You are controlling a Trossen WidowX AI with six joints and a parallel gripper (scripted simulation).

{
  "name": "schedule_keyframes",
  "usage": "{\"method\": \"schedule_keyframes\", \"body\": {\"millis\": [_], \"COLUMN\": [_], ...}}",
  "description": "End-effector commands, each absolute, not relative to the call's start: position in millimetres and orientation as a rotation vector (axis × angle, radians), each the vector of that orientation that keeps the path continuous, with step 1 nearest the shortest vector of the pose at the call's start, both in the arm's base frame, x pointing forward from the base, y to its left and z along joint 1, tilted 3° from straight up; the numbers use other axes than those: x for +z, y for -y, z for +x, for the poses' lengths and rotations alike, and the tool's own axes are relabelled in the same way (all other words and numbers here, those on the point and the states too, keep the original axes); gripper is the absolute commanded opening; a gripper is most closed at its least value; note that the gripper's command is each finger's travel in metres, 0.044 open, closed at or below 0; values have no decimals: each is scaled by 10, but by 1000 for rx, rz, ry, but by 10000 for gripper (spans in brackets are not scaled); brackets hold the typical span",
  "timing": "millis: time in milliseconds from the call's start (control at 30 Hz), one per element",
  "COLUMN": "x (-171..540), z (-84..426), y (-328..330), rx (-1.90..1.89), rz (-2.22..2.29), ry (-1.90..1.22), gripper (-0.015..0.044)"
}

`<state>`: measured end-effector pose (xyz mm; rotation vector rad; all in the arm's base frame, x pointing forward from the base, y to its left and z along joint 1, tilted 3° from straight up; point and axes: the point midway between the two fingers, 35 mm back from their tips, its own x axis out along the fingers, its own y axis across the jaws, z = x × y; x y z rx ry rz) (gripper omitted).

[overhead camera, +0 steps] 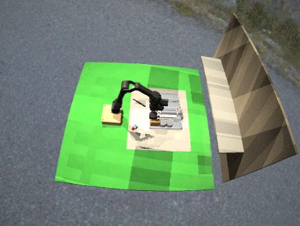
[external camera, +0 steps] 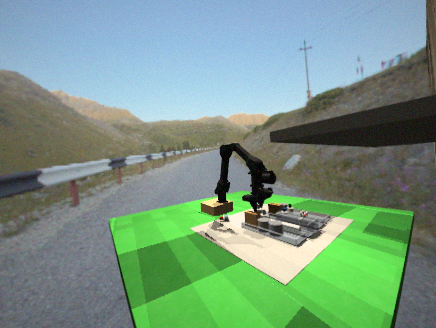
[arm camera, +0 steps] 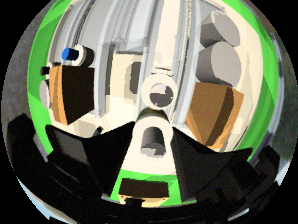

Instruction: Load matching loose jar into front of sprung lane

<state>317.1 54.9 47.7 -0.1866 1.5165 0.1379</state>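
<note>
- The arm [overhead camera: 144, 90] [external camera: 241, 151] reaches out from its base, which lies toward nine o'clock of the gripper in the top view; the step in hand looks like lining up for the front entry.
- The sprung lane [overhead camera: 179, 117] [external camera: 312, 232] [arm camera: 186, 70] runs away toward twelve o'clock in the wrist view.
- The gripper [overhead camera: 153, 116] [external camera: 256, 209] [arm camera: 152, 127] stands partly open, closed firmly on the loose jar.
- The brown block [overhead camera: 155, 122] [external camera: 251, 218] [arm camera: 212, 112] sits at two o'clock of that grip in the wrist view; top and exterior views show it too, but hide the held jar.
- The lane jar [arm camera: 160, 91] stands just beyond the loose jar [arm camera: 146, 122], near twelve o'clock; only the wrist view shows the pair clearly. Contact cannot be told.
- Next, the move likely calls for a slow, level push past the stop, lowering, then a gentle release.
</note>
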Motion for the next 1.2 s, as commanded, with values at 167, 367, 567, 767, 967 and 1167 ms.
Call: {"method": "schedule_keyframes", "body": {"millis": [167, 367, 567, 767, 967, 1167], "x": [504, 510, 510, 521, 523, 523], "z": [3284, 3294, 3294, 3293, 3293, 3293], "y": [-568, -570, -570, -571, -571, -571], "rx": [133, 133, 133, 133, 133, 133], "rz": [-185, -185, -185, -185, -185, -185], "ry": [-1495, -1495, -1495, -1495, -1495, -1495], "gripper": [0, 0, 0, 0, 0, 0]}}
